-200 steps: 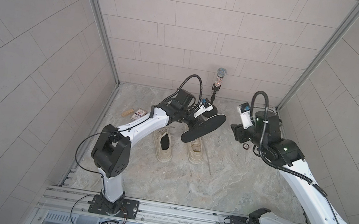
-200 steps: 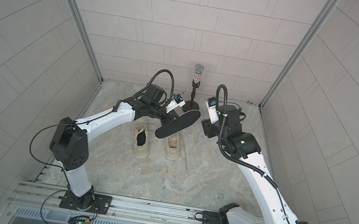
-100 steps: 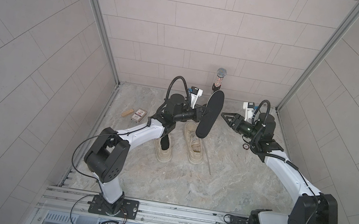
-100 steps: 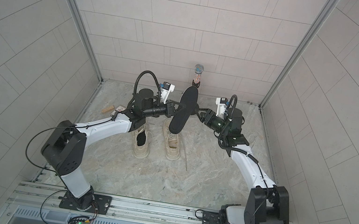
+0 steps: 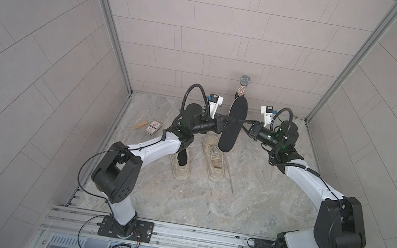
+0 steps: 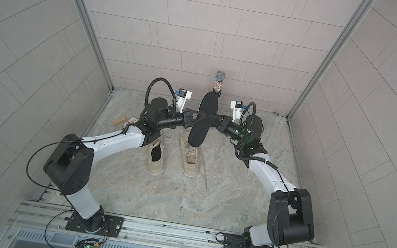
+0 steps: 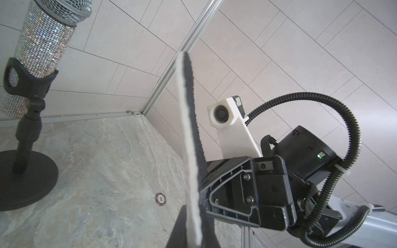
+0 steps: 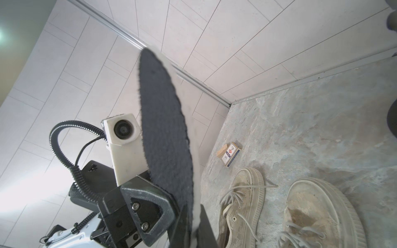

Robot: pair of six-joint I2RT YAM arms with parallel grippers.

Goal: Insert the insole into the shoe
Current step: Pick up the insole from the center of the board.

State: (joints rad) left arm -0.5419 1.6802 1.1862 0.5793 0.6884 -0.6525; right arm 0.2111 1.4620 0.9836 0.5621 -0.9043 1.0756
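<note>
A black insole with a white underside stands on edge in mid-air, above two beige sneakers. My left gripper flanks it from one side, fingers close along its edge; whether they still pinch cannot be told. My right gripper is shut on the insole from the opposite side. The right shoe shows a pale inside. The left shoe has a dark insole inside. Both top views show the insole between the two wrists.
A glittery microphone on a round-based stand rises behind the insole at the back wall. A card box and a wooden block lie back left. A thin stick lies right of the shoes, a poker chip near the right arm.
The left arm turned the insole from a diagonal slant to nearly upright. The right arm swung in from the right, reached the insole and closed on it.
</note>
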